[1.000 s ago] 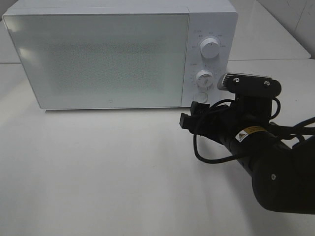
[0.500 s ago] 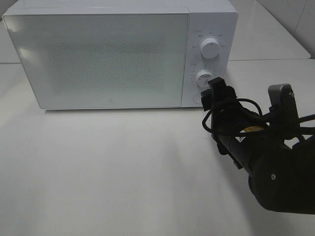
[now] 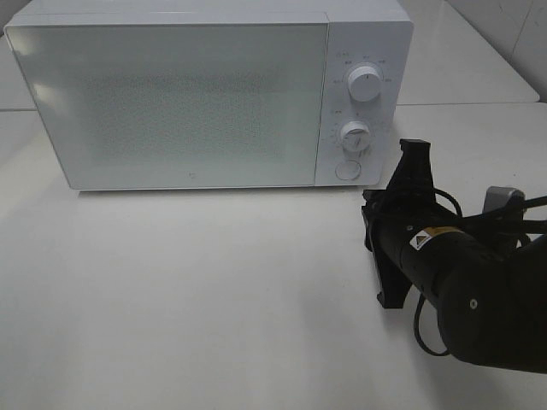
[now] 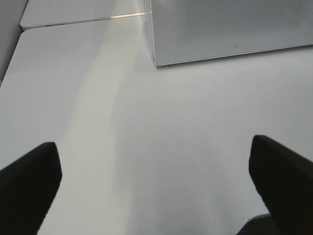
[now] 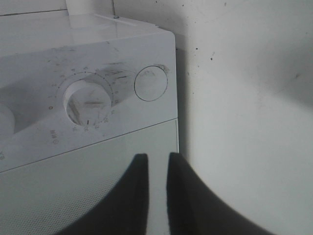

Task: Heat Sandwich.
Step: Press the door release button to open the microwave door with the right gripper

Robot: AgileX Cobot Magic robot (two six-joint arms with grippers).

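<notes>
White is nearly all I have to go on: a white tabletop (image 3: 171, 282) and a white box-shaped microwave oven (image 3: 171, 17) filling the upper left and centre of the high view.

My left gripper (image 4: 154, 144) does not appear in the high view. Its own camera shows its black fingers (image 4: 29, 181) spread wide with nothing but bare table between them, and a lower corner of the oven well ahead.

The oven's frosted glass door (image 3: 171, 98) is closed. I see no sandwich in any view. It may sit behind that door, but the frosting hides the inside, so I cannot tell.

Right of the door is the control strip, with a white upper dial (image 3: 366, 84), a white lower dial (image 3: 355, 135) and, lowest, a flat white round button (image 3: 346, 169).

My right gripper (image 5: 155, 157) stands at centre right of the high view, below and to the right of that strip. Its fingers are drawn almost together with a thin slit between them, and they hold nothing. They point towards the oven front.

What the next move turns on is that the round button lies up and left of my right fingertips, near but not touched. My right arm is plainly the nearer one. I judge that the button is the door release and that a short push forward would reach it.
</notes>
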